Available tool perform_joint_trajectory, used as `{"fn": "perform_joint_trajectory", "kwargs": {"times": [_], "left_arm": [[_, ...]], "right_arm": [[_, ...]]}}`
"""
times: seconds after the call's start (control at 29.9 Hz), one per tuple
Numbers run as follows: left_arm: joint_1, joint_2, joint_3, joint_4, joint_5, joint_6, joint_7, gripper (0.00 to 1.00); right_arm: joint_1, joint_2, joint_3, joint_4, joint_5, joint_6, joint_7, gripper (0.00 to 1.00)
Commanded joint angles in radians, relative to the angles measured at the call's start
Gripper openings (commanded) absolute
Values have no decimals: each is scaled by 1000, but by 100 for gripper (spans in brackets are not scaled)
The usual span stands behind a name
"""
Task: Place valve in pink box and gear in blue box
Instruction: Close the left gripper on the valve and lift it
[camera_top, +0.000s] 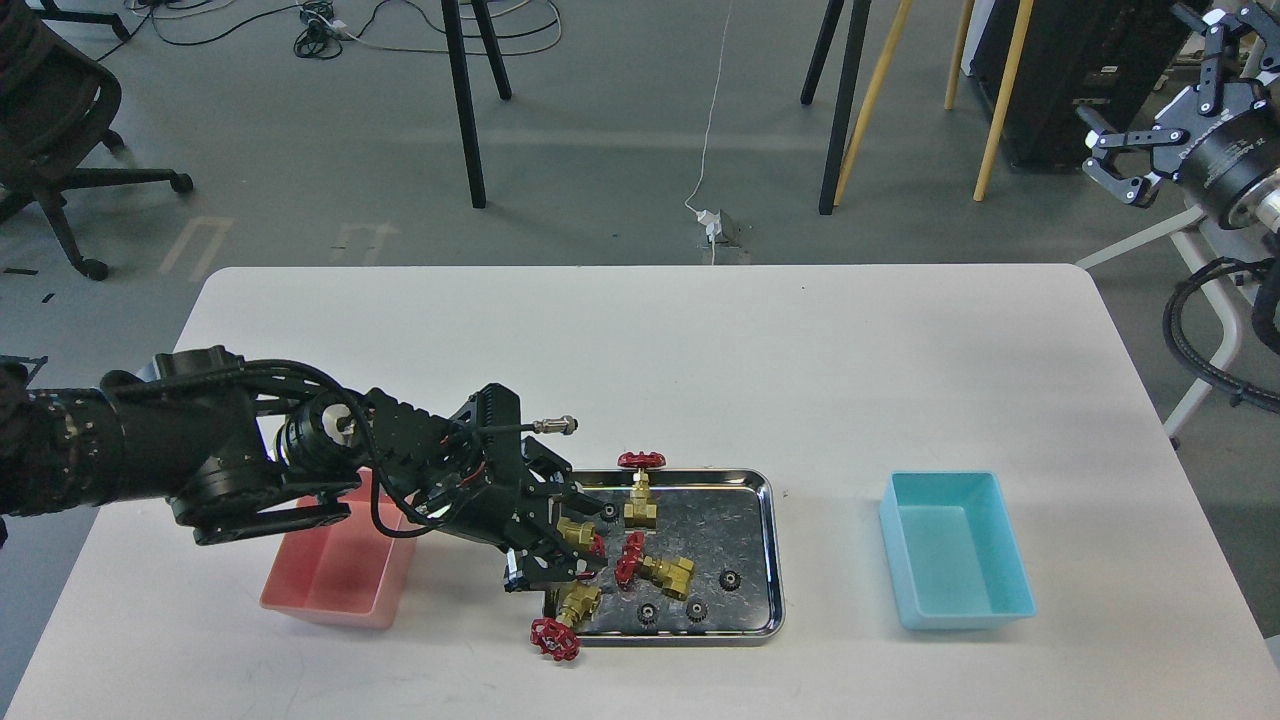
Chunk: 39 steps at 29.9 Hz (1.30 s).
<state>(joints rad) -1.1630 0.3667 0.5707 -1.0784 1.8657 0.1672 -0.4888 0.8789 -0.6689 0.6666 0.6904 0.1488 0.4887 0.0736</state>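
Gripping a valve (578, 535) lying crosswise, brass body leftward, the left gripper (572, 540) is clamped.

We see a white table (800, 340) with rounded corners filling most of the view, and on its near middle a shiny steel tray (765, 520). Beyond the far edge lies grey floor, where a white cable (712, 120) runs to a small plug block (715, 225). A black office chair (60, 130) stands far left, black stand legs (465, 110) and yellow wooden legs (875, 90) further right.
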Motion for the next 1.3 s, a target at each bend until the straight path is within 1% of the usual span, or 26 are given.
{"fn": "perform_joint_trajectory", "kwargs": {"times": [0.0,0.13,0.53,0.87,1.24,1.27], "left_arm": [[0,0,0,17,1,3,0,41],[2,1,3,17,1,18,0,36],[14,0,1,17,3,21,0,24],[2,-2,-9,17,-2,23,0,19],[-27,11,-21,11,-8,21,0,18],[-38,12,-23,11,-11,20,0,18]], "right_arm": [[-6,0,2,0,0,0,2,99],[-9,0,2,1,2,0,2,99],[-12,-3,2,1,2,0,2,99],[-15,-3,4,1,2,0,2,99],[-14,0,8,-2,2,0,2,99],[-14,3,11,-2,2,0,9,99]]}}
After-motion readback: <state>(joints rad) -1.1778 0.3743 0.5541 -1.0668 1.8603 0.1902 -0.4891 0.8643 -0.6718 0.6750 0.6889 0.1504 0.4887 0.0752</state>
